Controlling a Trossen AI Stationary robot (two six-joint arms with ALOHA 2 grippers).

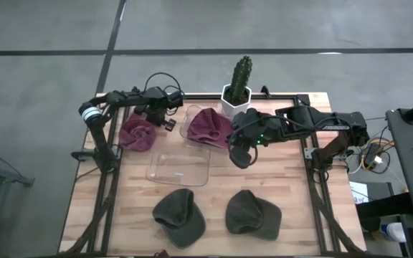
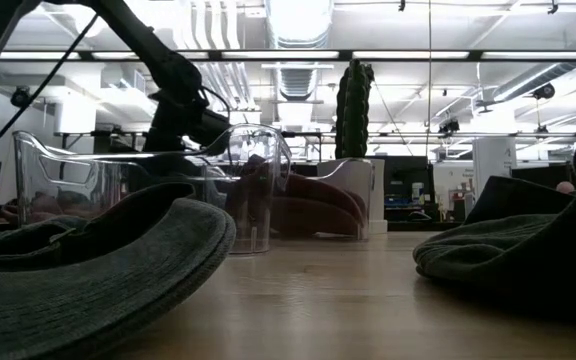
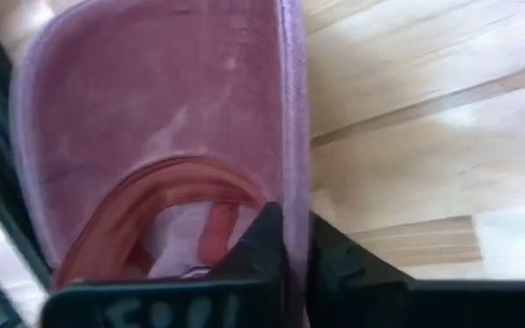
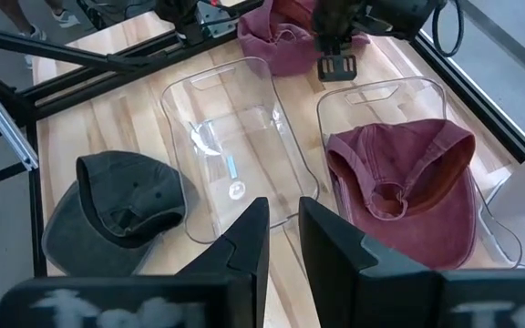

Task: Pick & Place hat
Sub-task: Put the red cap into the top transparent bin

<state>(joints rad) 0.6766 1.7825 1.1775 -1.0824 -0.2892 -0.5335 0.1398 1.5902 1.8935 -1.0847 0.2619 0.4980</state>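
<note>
Near edge: we see two dark green caps of soft washed cloth, the left green cap point(image 1: 180, 216) and the right green cap point(image 1: 253, 213), lying crumpled and apart on the pale wood-plank table point(image 1: 285, 186).
Middle: an empty clear bin point(image 1: 179, 168) of hard plastic, rectangular with rounded corners, sits just beyond the caps; bare planks lie to its right.
Right gripper point(image 1: 239, 155): it hangs above the table beside the empty bin, its two dark fingers close together with a narrow gap, and we see nothing between them.
Filled bin point(image 1: 190, 118): a second clear bin holds a maroon hat point(image 1: 210, 126) of faded cloth, crown folded in.
Task hat: another maroon hat point(image 1: 138, 133) lies on the table at the far left, near the black frame rail, just left of the filled bin.
Left gripper point(image 1: 160, 117): its fingers are pinched together on that hat's brim edge, seen in the left wrist view.
Far edge: a ribbed green cactus point(image 1: 241, 75) stands upright in a white faceted pot point(image 1: 235, 102).
</note>
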